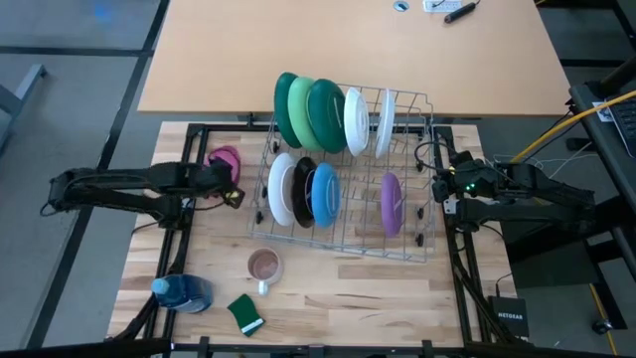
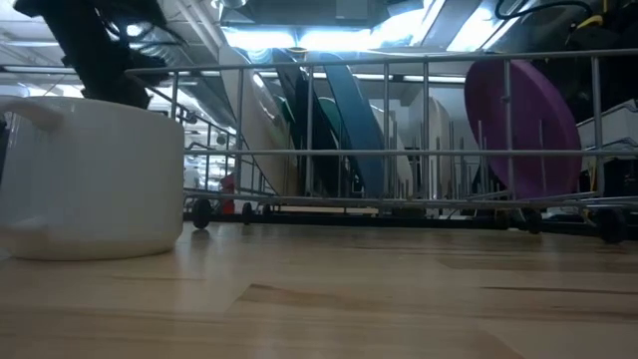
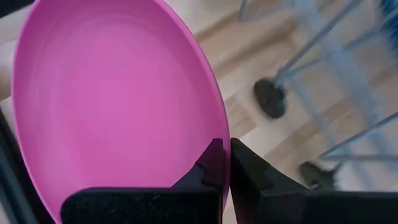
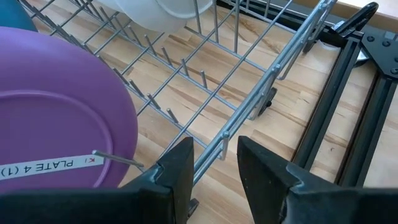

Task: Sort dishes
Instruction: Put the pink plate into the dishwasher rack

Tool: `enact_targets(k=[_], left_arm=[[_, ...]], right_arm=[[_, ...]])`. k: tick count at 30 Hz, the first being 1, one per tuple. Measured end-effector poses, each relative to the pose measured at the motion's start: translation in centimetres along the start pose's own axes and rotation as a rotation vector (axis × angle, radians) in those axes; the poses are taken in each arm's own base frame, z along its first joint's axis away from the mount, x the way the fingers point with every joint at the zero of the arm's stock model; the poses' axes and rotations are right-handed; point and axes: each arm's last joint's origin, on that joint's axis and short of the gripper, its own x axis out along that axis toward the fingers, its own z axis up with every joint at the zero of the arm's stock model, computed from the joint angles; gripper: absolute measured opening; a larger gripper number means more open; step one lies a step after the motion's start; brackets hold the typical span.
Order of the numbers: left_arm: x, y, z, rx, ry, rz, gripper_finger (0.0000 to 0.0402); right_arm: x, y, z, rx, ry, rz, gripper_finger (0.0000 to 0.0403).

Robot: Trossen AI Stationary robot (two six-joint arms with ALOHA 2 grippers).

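A wire dish rack [image 1: 343,214] stands mid-table. Its far row holds green plates [image 1: 303,109] and white plates [image 1: 355,121]. Its near row holds a white plate [image 1: 281,189], a black plate [image 1: 303,189], a blue plate [image 1: 325,192] and a purple plate [image 1: 391,204], all on edge between the tines. Left of the rack, my left gripper [image 3: 225,149] is shut on a pink plate [image 1: 225,161]. My right gripper [image 4: 214,152] waits open at the rack's right side, above its rim wire [image 4: 249,106], with the purple plate [image 4: 56,112] beside it. My left gripper pinches the pink plate's rim [image 3: 214,134] between its two fingers, one on the hollow face and one behind it. The fingers slant down from the table's left side. The plate [image 3: 112,93] is tilted steeply and stands out beyond the fingertips, apparently clear of the table.
A white mug [image 1: 263,266] with brown inside stands near the table's front, and fills the left of the low view [image 2: 90,175]. A blue bottle [image 1: 184,291] and a green sponge [image 1: 244,313] lie at the front left. A second tabletop [image 1: 348,50] lies beyond the rack.
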Motion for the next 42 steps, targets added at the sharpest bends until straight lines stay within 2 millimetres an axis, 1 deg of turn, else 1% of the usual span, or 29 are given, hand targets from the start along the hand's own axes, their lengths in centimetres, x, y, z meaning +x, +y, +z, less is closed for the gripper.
enact_targets(k=[5, 8, 14, 18, 22, 26, 29, 34, 38, 42], left_arm=[[-2.1, 1.2, 0.2, -0.12, -0.137, -0.05, 0.0], [-3.4, 1.9, 0.4, -0.179, -0.25, -0.096, 0.0], [-6.6, 2.6, 1.9, -0.294, -0.547, -0.288, 0.0], [-8.7, 2.8, 3.0, -0.324, -0.745, -0.412, 0.0], [-10.7, 3.1, 3.9, -0.338, -0.928, -0.495, 0.0], [-12.3, 3.1, 4.7, -0.324, -1.072, -0.585, 0.0], [-12.4, 2.6, 5.2, -0.298, -1.101, -0.635, 0.0], [-11.2, 0.9, 6.3, -0.314, -1.069, -0.654, 0.0], [-9.9, -1.5, 7.7, -0.322, -1.064, -0.746, 0.0], [-8.7, -4.7, 8.6, -0.3, -1.089, -0.897, 0.0]], right_arm=[[0.0, 0.0, 0.0, 0.0, 0.001, 0.0, 0.0127], [0.0, 0.0, 0.0, 0.0, 0.0, 0.0, 0.0127], [0.0, 0.0, 0.0, 0.0, 0.0, 0.0, 0.0127], [0.0, 0.0, 0.0, 0.0, 0.0, 0.0, 0.0127], [0.0, 0.0, 0.0, 0.0, 0.0, 0.0, 0.0127], [0.0, 0.0, 0.0, 0.0, -0.001, 0.001, 0.0127], [0.0, 0.0, 0.0, 0.0, -0.003, -0.001, 0.0127], [0.0, 0.0, 0.0, 0.001, -0.008, -0.007, 0.0127], [0.0, 0.0, 0.0, 0.001, 0.003, 0.006, 0.0127], [0.0, 0.0, 0.0, 0.001, 0.004, 0.006, 0.0127]])
